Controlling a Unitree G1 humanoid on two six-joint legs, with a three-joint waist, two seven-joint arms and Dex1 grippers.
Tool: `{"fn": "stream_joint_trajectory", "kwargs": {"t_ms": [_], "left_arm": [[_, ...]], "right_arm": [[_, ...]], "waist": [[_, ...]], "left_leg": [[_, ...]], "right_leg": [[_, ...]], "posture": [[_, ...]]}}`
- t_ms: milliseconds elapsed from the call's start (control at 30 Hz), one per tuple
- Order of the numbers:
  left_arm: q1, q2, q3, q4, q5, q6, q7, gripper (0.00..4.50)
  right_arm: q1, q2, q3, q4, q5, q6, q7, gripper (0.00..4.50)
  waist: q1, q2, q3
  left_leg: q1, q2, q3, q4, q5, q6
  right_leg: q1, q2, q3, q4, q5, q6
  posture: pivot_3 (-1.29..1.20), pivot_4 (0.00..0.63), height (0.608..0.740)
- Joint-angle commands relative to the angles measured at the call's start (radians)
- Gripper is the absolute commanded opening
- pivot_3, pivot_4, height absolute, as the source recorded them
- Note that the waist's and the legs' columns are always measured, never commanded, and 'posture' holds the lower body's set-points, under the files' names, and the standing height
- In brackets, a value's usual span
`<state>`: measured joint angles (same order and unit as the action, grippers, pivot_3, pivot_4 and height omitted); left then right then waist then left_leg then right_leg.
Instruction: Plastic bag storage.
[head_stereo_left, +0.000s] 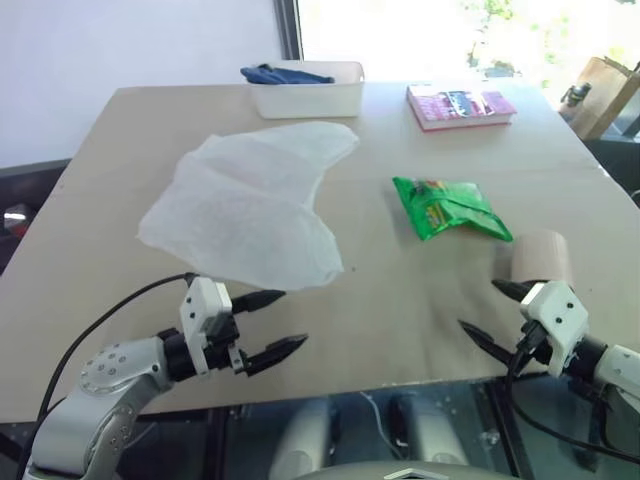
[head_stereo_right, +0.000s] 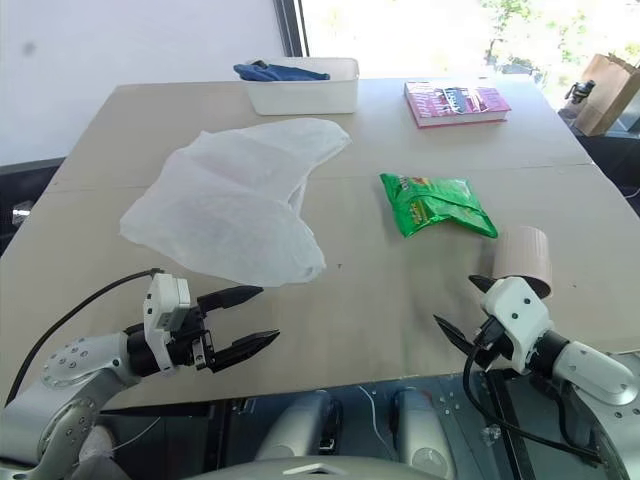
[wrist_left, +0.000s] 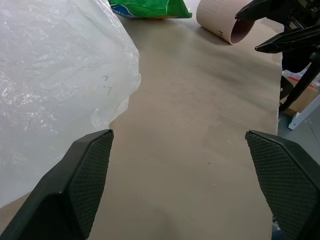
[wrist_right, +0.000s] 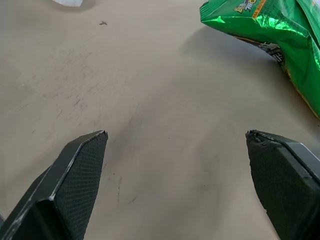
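Observation:
The plastic bag (head_stereo_left: 250, 205), a large crinkly translucent white sheet, lies spread flat on the left half of the tan table (head_stereo_left: 400, 300); its near edge also fills one side of the left wrist view (wrist_left: 55, 85). My left gripper (head_stereo_left: 278, 322) hovers open just in front of the bag's near edge, holding nothing. At the table's near right my right gripper (head_stereo_left: 487, 312) is open too, over bare tabletop, apart from the bag.
A green snack packet (head_stereo_left: 450, 207) lies right of centre. A tan cardboard roll (head_stereo_left: 541, 256) rests beside my right gripper. At the far edge stand a white bin (head_stereo_left: 308, 90) with a blue cloth (head_stereo_left: 280, 74) and a pink book (head_stereo_left: 460, 106).

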<state>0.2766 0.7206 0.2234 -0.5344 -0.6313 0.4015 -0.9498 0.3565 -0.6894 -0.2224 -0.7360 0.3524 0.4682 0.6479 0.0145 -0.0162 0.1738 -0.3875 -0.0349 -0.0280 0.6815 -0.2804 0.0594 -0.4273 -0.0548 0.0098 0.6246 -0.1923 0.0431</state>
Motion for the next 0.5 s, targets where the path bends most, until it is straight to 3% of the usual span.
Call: {"fn": "stream_joint_trajectory", "kwargs": {"t_ms": [33, 267, 400, 500], "left_arm": [[-0.019, -0.015, 0.003, 0.007, -0.02, -0.018, -0.008, 4.44], [-0.055, -0.05, 0.063, 0.061, -0.086, -0.029, -0.028, 4.44], [-0.158, -0.094, 0.098, 0.042, -0.111, -0.018, 0.089, 4.44], [-0.281, -0.075, 0.097, 0.005, -0.139, 0.082, 0.219, 4.44]], "right_arm": [[-0.007, 0.004, 0.001, -0.021, 0.0, -0.037, 0.01, 4.5], [-0.031, 0.024, 0.015, -0.019, 0.03, -0.095, 0.044, 4.5], [-0.002, 0.024, 0.004, -0.065, 0.069, -0.178, 0.12, 4.5], [0.024, 0.019, -0.039, -0.104, 0.129, -0.217, 0.168, 4.5]], "waist": [[0.0, 0.0, 0.0], [0.0, 0.0, 0.0], [0.005, 0.0, 0.0], [0.004, 0.0, 0.0]], "left_leg": [[0.0, 0.0, 0.0, 0.0, 0.0, 0.0], [0.0, 0.001, 0.0, 0.0, 0.0, 0.0], [0.0, 0.0, 0.0, 0.001, 0.0, 0.0], [0.001, 0.0, 0.0, 0.001, 0.0, 0.0]], "right_leg": [[0.0, 0.0, 0.0, 0.0, 0.0, 0.0], [0.0, 0.001, 0.0, 0.0, 0.0, 0.0], [0.001, 0.001, 0.0, 0.0, 0.0, 0.0], [0.001, 0.001, -0.001, 0.0, 0.0, 0.0]], "posture": [[0.0, 0.15, 0.74], [0.0, 0.15, 0.74], [0.0, 0.15, 0.74], [0.0, 0.15, 0.74]]}}
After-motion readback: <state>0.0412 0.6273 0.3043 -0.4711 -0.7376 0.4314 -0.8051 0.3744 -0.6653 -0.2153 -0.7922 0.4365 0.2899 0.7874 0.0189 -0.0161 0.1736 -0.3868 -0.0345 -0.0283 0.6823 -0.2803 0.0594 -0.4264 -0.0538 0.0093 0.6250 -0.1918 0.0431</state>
